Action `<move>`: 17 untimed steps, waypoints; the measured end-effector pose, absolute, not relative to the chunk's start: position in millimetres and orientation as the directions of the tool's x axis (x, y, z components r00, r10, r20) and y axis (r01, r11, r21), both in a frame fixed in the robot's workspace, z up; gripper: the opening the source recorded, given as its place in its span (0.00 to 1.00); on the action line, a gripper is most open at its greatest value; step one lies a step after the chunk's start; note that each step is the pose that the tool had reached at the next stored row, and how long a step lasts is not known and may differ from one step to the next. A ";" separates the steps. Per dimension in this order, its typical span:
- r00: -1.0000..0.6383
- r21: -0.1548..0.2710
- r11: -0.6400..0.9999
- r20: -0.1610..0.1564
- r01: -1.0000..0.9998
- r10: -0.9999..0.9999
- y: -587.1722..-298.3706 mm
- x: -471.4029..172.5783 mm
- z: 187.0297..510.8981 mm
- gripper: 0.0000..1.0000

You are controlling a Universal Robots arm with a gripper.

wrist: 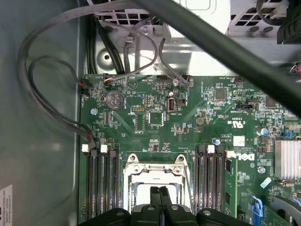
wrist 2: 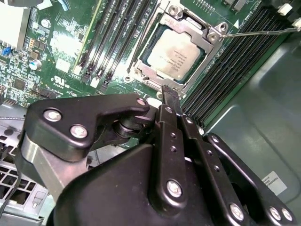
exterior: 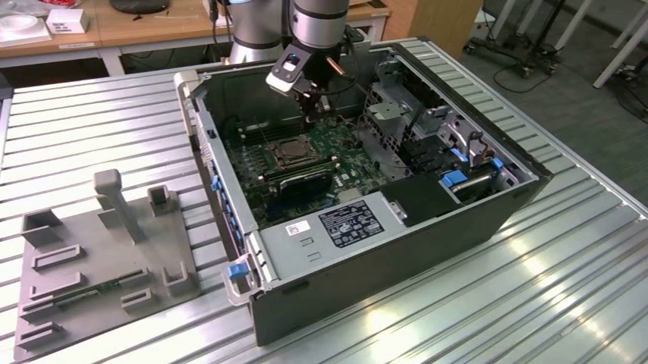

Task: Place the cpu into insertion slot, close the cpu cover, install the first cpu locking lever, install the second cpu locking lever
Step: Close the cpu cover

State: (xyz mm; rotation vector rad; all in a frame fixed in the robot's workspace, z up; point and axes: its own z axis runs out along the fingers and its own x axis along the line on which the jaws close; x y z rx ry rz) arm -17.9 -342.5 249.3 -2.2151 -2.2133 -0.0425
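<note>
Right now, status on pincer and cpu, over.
Pincer shut, empty, tips at the edge of the cpu cover. Cpu seated, cover down over it. One locking lever sticks out sideways, looks unlatched. Nothing in the way.

I see my arm [exterior: 319, 23] as a smooth silver-grey tube, with a small white block [exterior: 287, 72] with a dark face fixed at the wrist. Below it, the gripper [exterior: 315, 112] is matte black and narrows to thin tips. In the second wrist view, its rounded black link plates [wrist 2: 94, 117] and long bars [wrist 2: 169, 141] are pinned with bright silver screws [wrist 2: 51, 114], over a dull grey metal body [wrist 2: 33, 155]. In the first wrist view, the two fingers [wrist: 154, 197] are slim, flat-sided and black.
</note>
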 end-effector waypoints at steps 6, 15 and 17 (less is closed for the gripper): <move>0.001 0.012 -0.001 0.026 1.000 1.000 -342.5 -17.8 249.2 0.11; 0.001 0.012 -0.001 0.026 1.000 1.000 -342.5 -31.0 245.1 0.11; 0.001 0.012 -0.001 0.026 1.000 1.000 -342.9 -32.5 243.4 0.11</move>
